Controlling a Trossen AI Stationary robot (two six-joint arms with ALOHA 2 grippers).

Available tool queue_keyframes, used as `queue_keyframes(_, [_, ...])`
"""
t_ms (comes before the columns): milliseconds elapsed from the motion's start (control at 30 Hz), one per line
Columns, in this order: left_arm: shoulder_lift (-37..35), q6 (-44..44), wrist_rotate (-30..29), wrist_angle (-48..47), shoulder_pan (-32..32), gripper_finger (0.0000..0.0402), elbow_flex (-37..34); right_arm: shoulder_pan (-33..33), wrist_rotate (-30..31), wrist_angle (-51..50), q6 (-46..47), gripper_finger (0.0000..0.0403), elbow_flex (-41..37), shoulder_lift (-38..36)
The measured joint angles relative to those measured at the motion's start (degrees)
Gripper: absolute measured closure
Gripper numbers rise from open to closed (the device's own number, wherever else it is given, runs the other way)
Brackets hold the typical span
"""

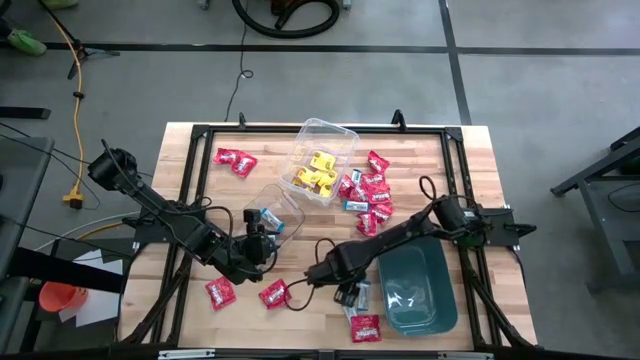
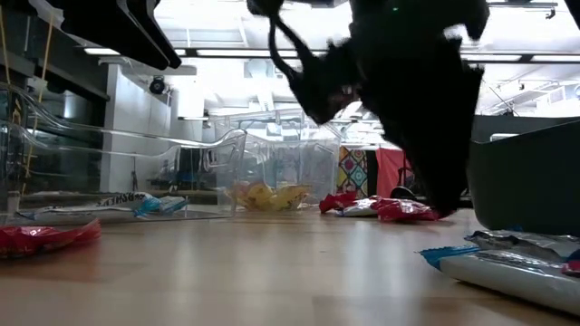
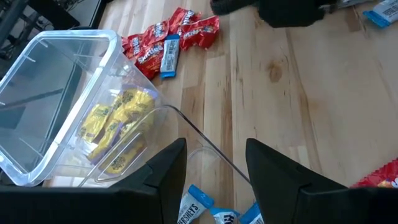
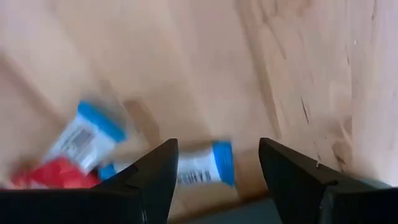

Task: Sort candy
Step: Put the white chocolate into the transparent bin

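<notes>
L gripper [image 1: 262,243] is hovering w/ fingers partly open, holding nothing, over the near clear tub [image 1: 272,212] w/ blue-white candy [image 1: 270,216] inside. Red candy [image 1: 235,160] is lying scattered on the table [image 1: 190,180]; yellow candy [image 1: 320,170] is sitting in the far clear tub [image 1: 340,135]. R gripper [image 1: 345,292] is hanging partly open, empty, above blue-white packets [image 4: 202,165] just left of the teal bin [image 1: 440,310].

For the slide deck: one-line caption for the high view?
Both open grippers, left and right, work among candy between clear tubs and teal bin.
</notes>
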Motion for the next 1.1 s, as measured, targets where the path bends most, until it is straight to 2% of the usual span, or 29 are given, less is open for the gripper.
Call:
queue_keyframes(100, [0.0,0.0,0.0,0.0,0.0,0.0247,0.0,0.6,-1.2,-3.6,-6.5,0.0181,1.3,0.0])
queue_keyframes(233, [0.0,-0.4,0.0,0.0,0.0,0.0247,0.0,2.2,-2.8,-2.9,-11.7,0.0181,1.6,-0.1])
queue_keyframes(400, [0.0,-0.5,0.0,0.0,0.0,0.0247,0.0,4.0,-7.0,0.2,-14.5,0.0181,-1.5,-0.1])
queue_keyframes(567, [0.0,-0.5,0.0,0.0,0.0,0.0247,0.0,4.4,-6.9,1.9,-14.8,0.0181,-3.5,-0.1])
queue_keyframes(800, [0.0,-0.5,0.0,0.0,0.0,0.0247,0.0,3.3,-1.5,3.4,-15.1,0.0181,-3.4,-0.2])
queue_keyframes(1000, [0.0,-0.6,0.0,0.0,0.0,0.0247,0.0,2.1,3.2,4.3,-22.1,0.0181,-3.3,-0.3])
queue_keyframes(1100, [0.0,-0.5,0.0,0.0,0.0,0.0247,0.0,1.9,3.7,4.2,-25.8,0.0181,-3.3,-0.3])
